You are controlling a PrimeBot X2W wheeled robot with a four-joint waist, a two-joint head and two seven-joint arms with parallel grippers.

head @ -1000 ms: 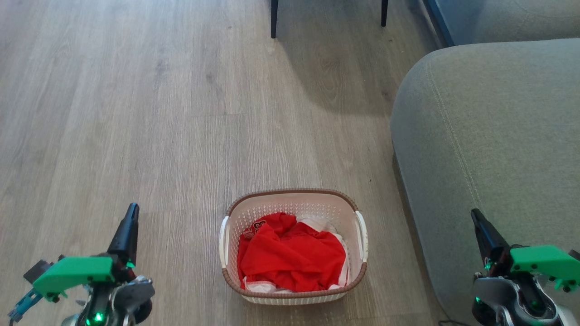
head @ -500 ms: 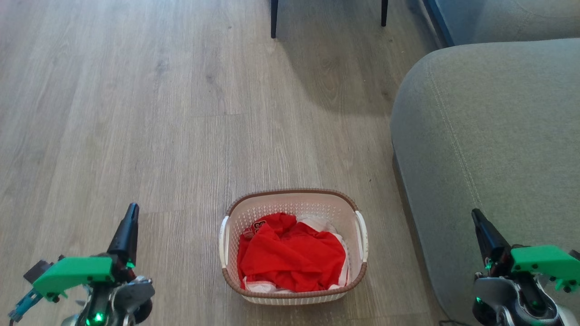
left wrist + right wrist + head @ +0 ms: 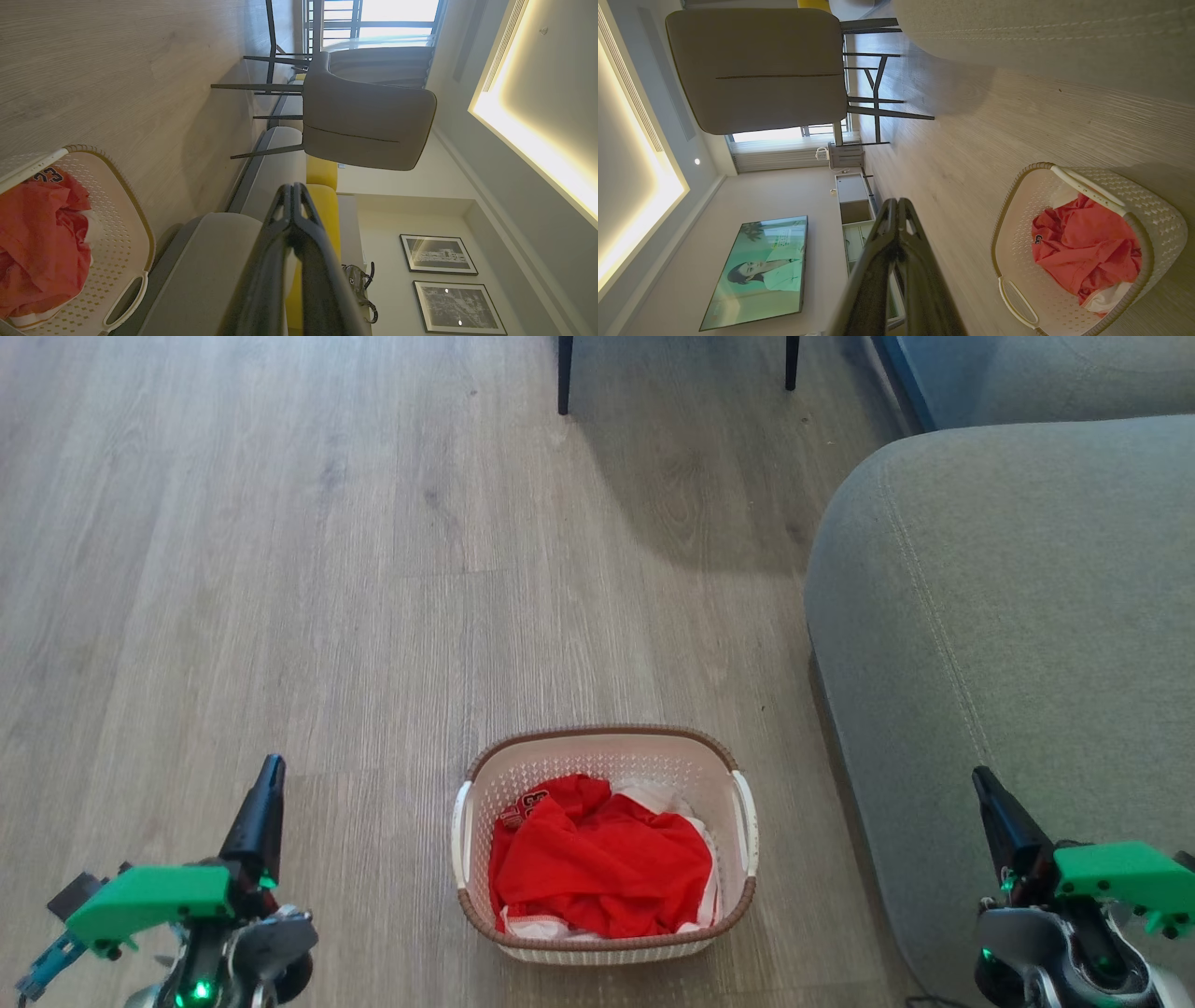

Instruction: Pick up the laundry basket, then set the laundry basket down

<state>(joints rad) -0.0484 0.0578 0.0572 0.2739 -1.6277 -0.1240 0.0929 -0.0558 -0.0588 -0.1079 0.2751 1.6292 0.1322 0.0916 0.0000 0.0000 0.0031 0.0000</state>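
The left gripper (image 3: 269,775) hangs over the wood-look floor (image 3: 280,569), its fingers pressed together on nothing, well apart from the laundry basket (image 3: 602,732). The basket stands upright on the floor between the two arms, just beside the grey sofa (image 3: 1008,663). It holds a crumpled red jersey (image 3: 607,863) lying over a white garment (image 3: 653,795). The right gripper (image 3: 980,779) is likewise closed and empty, in front of the sofa's edge.

This scene fits a basket waiting to be lifted as well as one already put back down. Any hold on it would, I judge, go best on both white side handles (image 3: 460,831) at once, raised evenly so the soft load stays level, and the sofa leaves little room on the right.

In the left wrist view the jersey shows the dark number "23" (image 3: 49,175). I can read no other writing.
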